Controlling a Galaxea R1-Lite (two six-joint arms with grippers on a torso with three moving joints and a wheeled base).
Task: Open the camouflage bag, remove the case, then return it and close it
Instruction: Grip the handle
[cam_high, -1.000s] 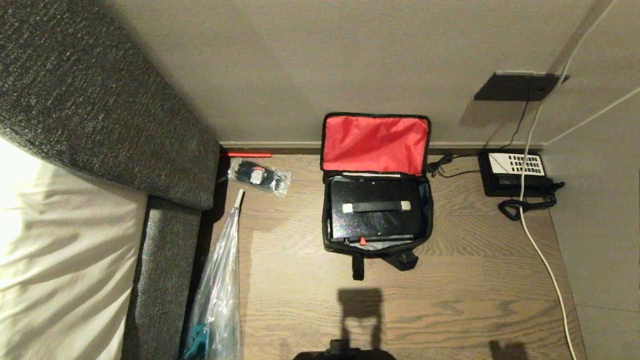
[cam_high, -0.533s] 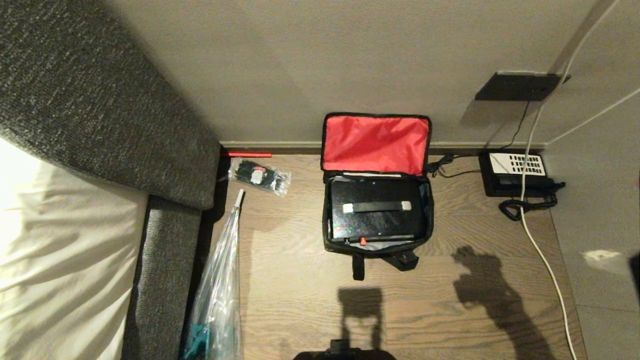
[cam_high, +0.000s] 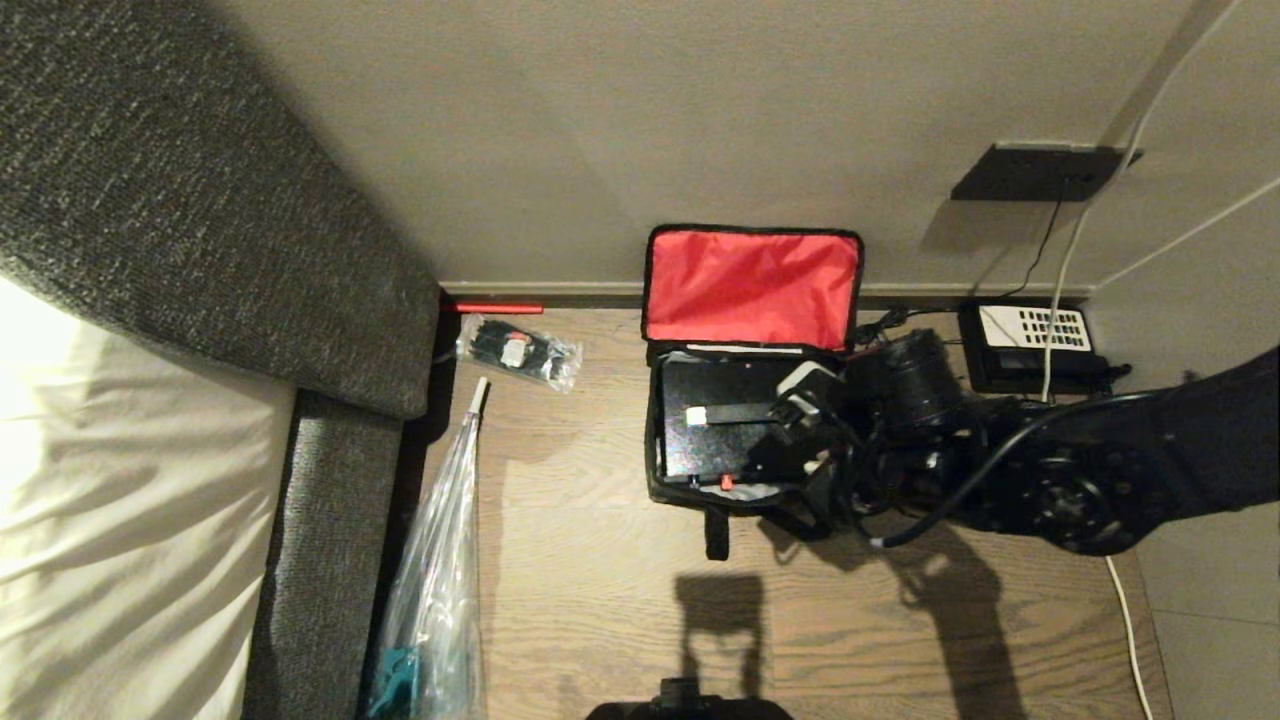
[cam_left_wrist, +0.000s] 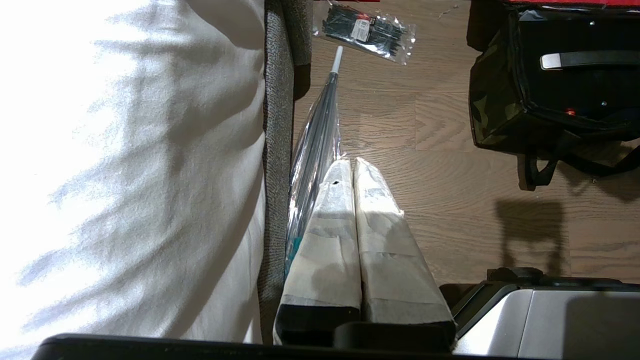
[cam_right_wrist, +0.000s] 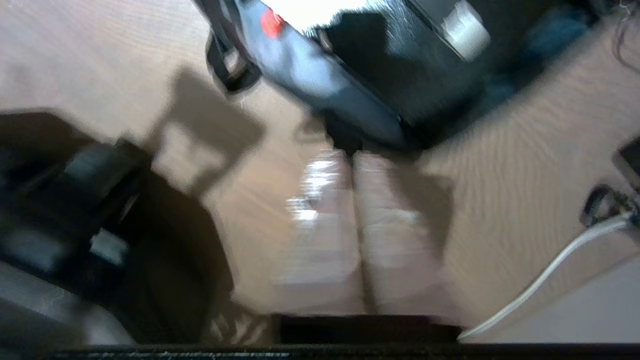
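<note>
Camouflage bag (cam_high: 752, 400): on wood floor (cam_high: 600, 580) against wall, red-lined lid up, open. Case (cam_high: 730, 440): flat inside the bag, handle up. Right gripper (cam_right_wrist: 352, 167): fingers nearly pressed together, holding nothing, tips just beside the bag's near right corner, above floor; view blurred. Surroundings: grey sofa (cam_high: 200, 200) at left, clear packet (cam_high: 518, 352), telephone (cam_high: 1030, 345) at right by wall. Right arm (cam_high: 1050, 470): reaches in from right, low, over the bag's right edge. Left gripper (cam_left_wrist: 352, 172): fingers pressed together, parked beside sofa
</note>
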